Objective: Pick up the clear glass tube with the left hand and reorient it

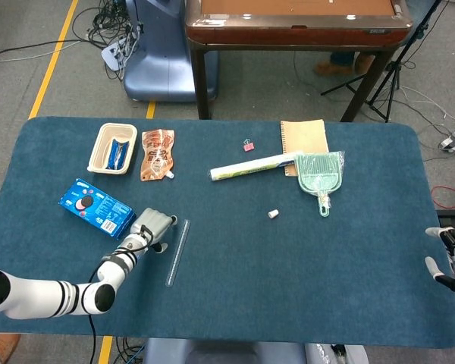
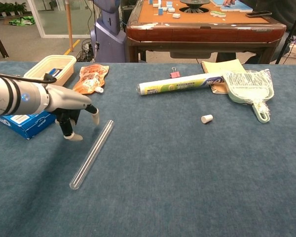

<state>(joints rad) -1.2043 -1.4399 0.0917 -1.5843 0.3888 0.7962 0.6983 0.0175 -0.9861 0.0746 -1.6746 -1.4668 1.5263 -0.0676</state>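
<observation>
Head view: clear glass tube (image 1: 178, 252) flat on the table (image 1: 288, 288), just beside the left hand (image 1: 153, 230), at its 4 o'clock; nothing gripped, fingers loosely apart.

Chest view: tube free. Right hand (image 1: 449, 258) idle, holding nothing.

Probably pre-grasp; next, closing fingers around tube.

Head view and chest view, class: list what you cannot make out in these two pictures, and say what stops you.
- Right robot hand: head view, cut off by the right edge; fingers unclear. Chest view leaves it out.
- Beige tray: its blue contents are too small in head view and half hidden by the wall in chest view.
- Orange pouch: print too small to read.
- Blue box: chest view, partly behind the left robot hand.
- Clear glass tube: contents, if any, unclear.
</observation>
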